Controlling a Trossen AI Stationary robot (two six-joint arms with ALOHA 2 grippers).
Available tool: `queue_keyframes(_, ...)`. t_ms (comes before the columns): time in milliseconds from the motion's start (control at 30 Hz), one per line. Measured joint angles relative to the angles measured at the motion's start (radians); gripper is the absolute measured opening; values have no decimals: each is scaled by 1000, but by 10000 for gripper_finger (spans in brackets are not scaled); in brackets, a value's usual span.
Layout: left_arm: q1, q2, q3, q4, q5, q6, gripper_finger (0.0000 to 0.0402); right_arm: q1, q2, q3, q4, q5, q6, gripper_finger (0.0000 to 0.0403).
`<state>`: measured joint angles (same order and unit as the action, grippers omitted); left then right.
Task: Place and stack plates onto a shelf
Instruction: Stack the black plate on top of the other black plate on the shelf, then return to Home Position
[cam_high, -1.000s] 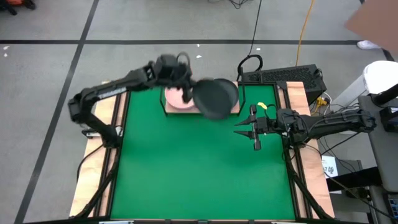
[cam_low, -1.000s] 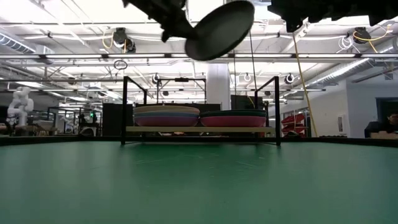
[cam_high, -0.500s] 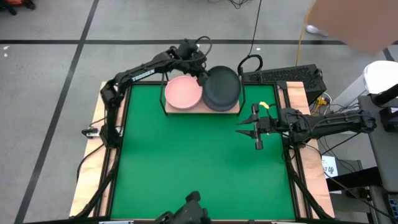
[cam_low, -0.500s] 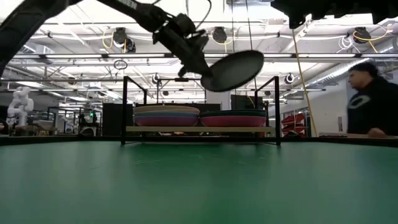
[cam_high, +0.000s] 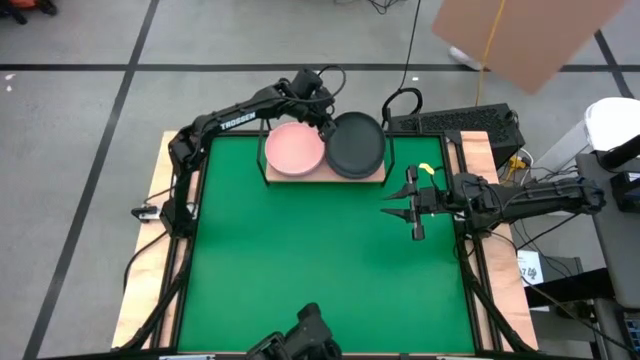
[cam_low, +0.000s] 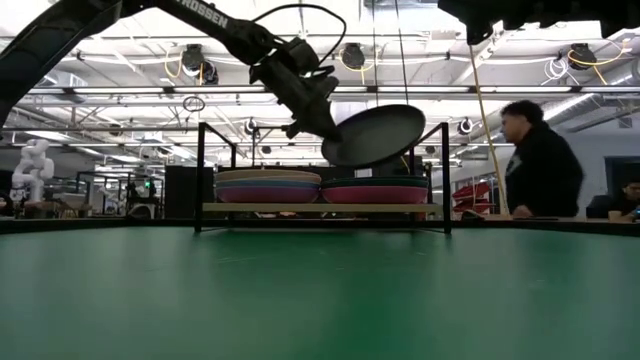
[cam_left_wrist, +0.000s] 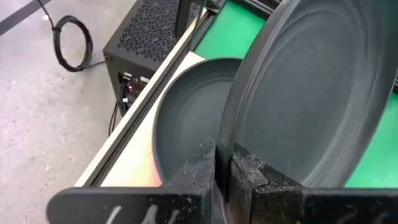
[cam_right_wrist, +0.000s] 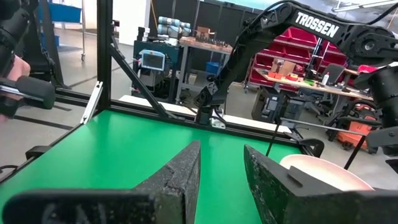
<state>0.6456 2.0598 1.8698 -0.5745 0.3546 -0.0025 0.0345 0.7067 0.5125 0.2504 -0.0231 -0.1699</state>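
Observation:
My left gripper (cam_high: 325, 120) reaches over the far edge of the green mat and is shut on a dark grey plate (cam_high: 356, 146). It holds the plate tilted just above the right-hand stack of plates (cam_low: 375, 189) on the wooden shelf (cam_low: 320, 208). In the left wrist view another dark plate (cam_left_wrist: 183, 118) lies right under the held one. The left-hand stack (cam_low: 268, 184) has a light pink plate (cam_high: 294, 150) on top. My right gripper (cam_high: 400, 208) hovers open over the mat's right side. My left gripper pinches the dark grey plate's rim (cam_left_wrist: 225, 163) between its two fingers, on the plate's left far side. The fingers slant down from the table's left. The plate is lifted clear over the right stack and tilted, with its free edge (cam_low: 420, 117) higher than the held edge.
The shelf's black rod posts (cam_low: 444, 175) rise at its corners beside the held plate. A person (cam_low: 538, 165) walks behind the table on the right. A black box (cam_high: 455, 122) and cables sit off the far right corner. Bare green mat (cam_high: 320, 270) lies in front of the shelf.
My left gripper has carried the dark grey plate from above the mat toward the far edge and down, and the plate now hangs just over the right stack. A person has walked into view behind the table.

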Motion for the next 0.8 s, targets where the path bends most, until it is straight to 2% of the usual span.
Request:
queue_keyframes(133,1,0,0,0,-9,0,34,0,0,0,1,0,0,105)
queue_keyframes(267,-5,0,0,0,-54,5,70,0,0,0,1,0,1,105)
queue_keyframes(433,-5,0,0,1,-60,5,104,0,0,0,1,0,1,105)
queue_keyframes(633,-5,-1,0,4,-55,8,113,0,0,0,0,0,1,105)
queue_keyframes(800,-4,-68,0,-6,-36,56,113,0,0,0,-12,0,9,105)
